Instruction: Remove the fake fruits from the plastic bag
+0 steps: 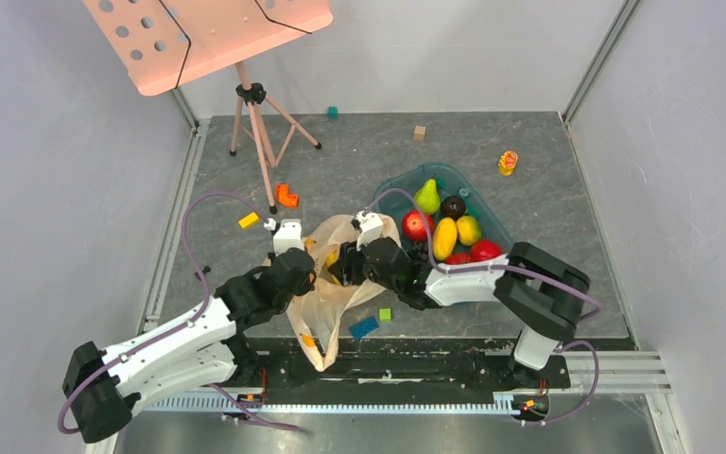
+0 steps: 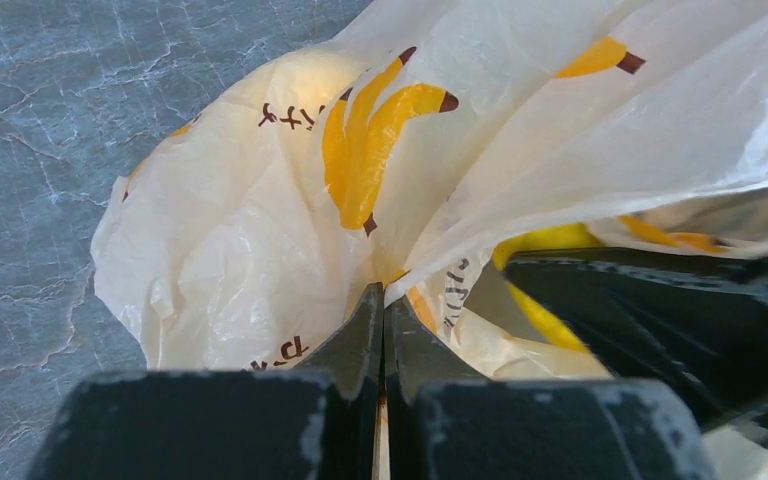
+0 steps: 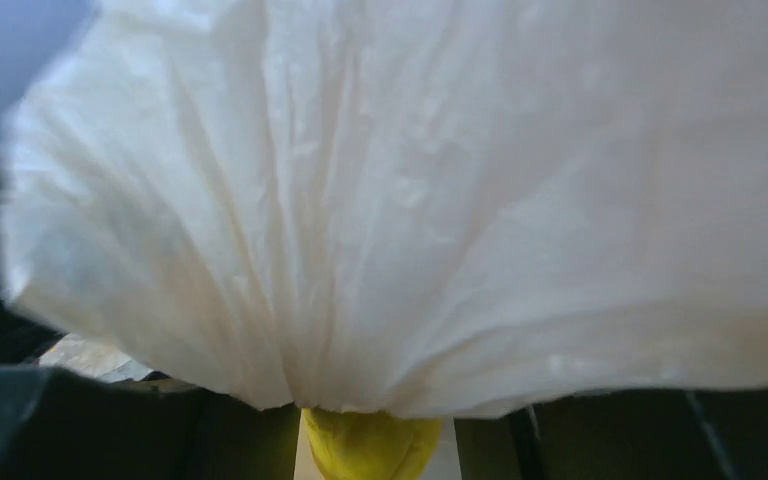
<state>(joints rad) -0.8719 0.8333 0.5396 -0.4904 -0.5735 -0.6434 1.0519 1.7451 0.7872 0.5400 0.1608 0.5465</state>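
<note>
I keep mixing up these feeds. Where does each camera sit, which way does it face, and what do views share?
Top external: above and behind the arms, looking down at the table; both show, meeting at the plastic bag.
Left wrist: on the left arm, facing the bag; left gripper pinches its film.
Right wrist: on the right arm, against bag film; yellow fruit between its fingers.
All share the bag.
</note>
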